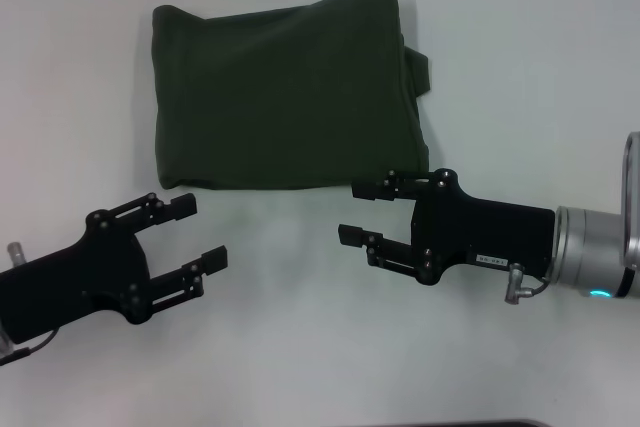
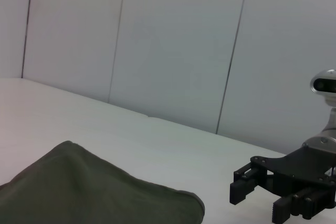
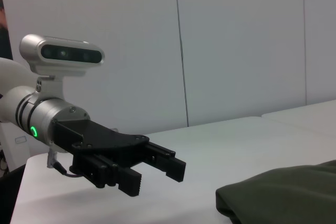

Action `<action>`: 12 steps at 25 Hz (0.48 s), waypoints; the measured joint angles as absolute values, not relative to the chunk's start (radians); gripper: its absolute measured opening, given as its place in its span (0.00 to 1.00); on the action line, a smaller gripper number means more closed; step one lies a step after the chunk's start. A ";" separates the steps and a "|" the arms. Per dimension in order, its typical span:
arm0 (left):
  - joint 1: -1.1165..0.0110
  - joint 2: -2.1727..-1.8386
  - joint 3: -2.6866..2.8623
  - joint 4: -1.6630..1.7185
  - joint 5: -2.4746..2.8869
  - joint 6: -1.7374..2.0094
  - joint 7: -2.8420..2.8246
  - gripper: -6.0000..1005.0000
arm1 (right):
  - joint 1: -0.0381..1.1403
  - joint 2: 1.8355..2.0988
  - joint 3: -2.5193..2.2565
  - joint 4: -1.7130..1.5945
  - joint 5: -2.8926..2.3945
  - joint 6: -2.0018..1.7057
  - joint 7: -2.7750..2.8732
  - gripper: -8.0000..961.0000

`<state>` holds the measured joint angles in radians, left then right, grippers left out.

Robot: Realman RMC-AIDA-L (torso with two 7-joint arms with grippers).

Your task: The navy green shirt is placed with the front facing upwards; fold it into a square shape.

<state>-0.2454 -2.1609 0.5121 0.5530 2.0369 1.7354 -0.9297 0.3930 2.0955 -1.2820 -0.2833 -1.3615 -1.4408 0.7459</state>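
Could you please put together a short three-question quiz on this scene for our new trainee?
1. True or false: the navy green shirt lies folded into a rough rectangle on the white table.
2. Which is holding cloth: A) left gripper, B) right gripper, C) neither?
3. Fill in: both grippers' jaws are ____.

Key: 1 true; 2 C; 3 open.
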 joint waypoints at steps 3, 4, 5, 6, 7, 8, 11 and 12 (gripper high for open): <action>-0.239 -2.160 0.510 0.555 2.038 1.739 -0.926 0.70 | 0.394 2.095 -1.286 -0.283 -1.362 -1.436 0.749 0.56; -0.238 -2.160 0.512 0.553 2.039 1.741 -0.918 0.70 | 0.394 2.095 -1.289 -0.283 -1.362 -1.435 0.749 0.56; -0.236 -2.160 0.515 0.549 2.041 1.742 -0.901 0.70 | 0.395 2.095 -1.294 -0.283 -1.363 -1.435 0.749 0.56; -0.233 -2.160 0.518 0.542 2.042 1.744 -0.878 0.70 | 0.397 2.095 -1.302 -0.283 -1.365 -1.435 0.749 0.56; -0.229 -2.161 0.521 0.533 2.045 1.746 -0.852 0.70 | 0.398 2.095 -1.309 -0.283 -1.367 -1.434 0.750 0.56; -0.225 -2.161 0.524 0.518 2.046 1.751 -0.826 0.70 | 0.400 2.095 -1.314 -0.283 -1.369 -1.434 0.750 0.56; -0.218 -2.159 0.537 0.485 2.066 1.774 -0.809 0.70 | 0.405 2.096 -1.321 -0.283 -1.373 -1.436 0.751 0.56; -0.214 -2.159 0.541 0.479 2.075 1.778 -0.810 0.70 | 0.407 2.097 -1.322 -0.283 -1.373 -1.437 0.751 0.56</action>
